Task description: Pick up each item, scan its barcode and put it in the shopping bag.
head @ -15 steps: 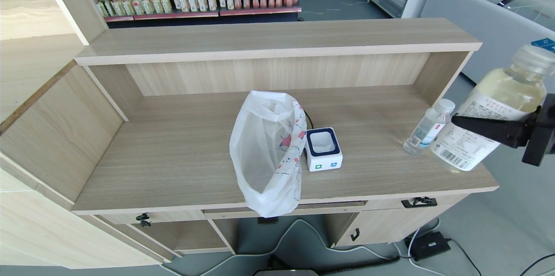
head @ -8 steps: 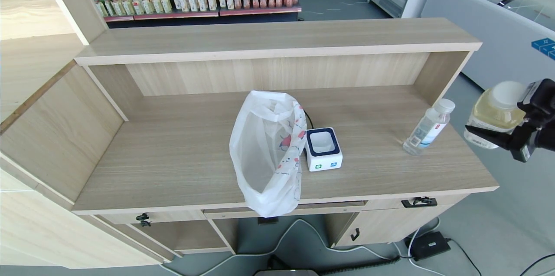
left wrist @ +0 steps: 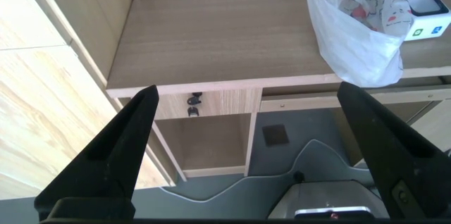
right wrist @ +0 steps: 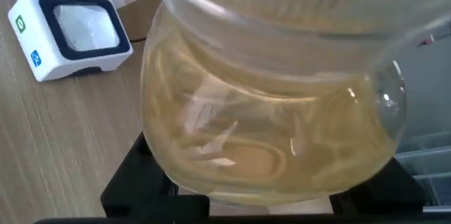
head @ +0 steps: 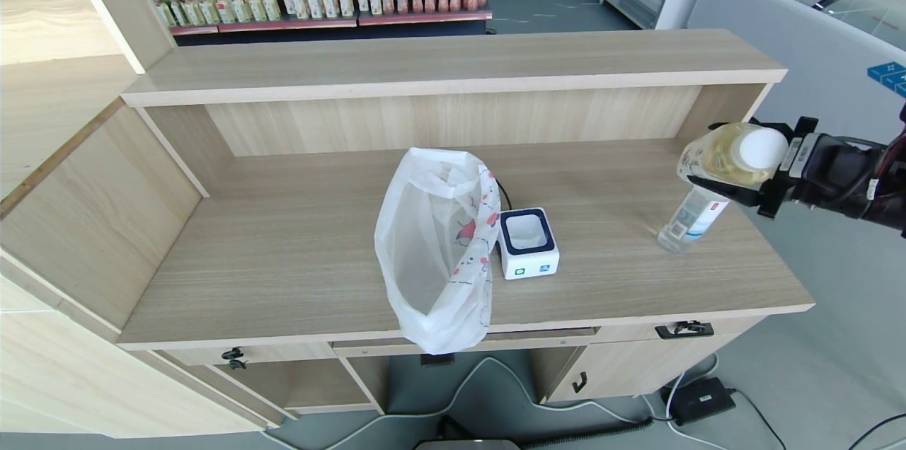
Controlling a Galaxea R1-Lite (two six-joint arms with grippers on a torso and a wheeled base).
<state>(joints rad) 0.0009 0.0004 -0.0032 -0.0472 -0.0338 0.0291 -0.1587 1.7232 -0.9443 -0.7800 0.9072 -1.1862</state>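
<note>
The likeliest mishap is a knock: the right gripper (head: 730, 177) is clamped on the yellow bottle (head: 729, 151) at the right edge of the head view, held in the air with its cap turned toward the camera, and the clear bottle (head: 692, 220) stands on the counter (head: 283, 245) right beneath it, so a low sweep toward the scanner (head: 529, 243) at frame centre could tip it. The tilted hold is a second risk, since a heavy, smooth bottle may slip or twist between the fingers, and its barcode may then not face the scanner window. The bag (head: 435, 245), just left of the scanner and touching it, is limp and sags over the counter's front edge; a careless drop could fold its mouth shut or drag it off. The bag looks empty as far as its open mouth shows. The yellow bottle holds pale yellow liquid, the clear one a clear liquid. The left gripper (left wrist: 246, 90) hangs spread wide, holding nothing, in front of the counter's left half.
</note>
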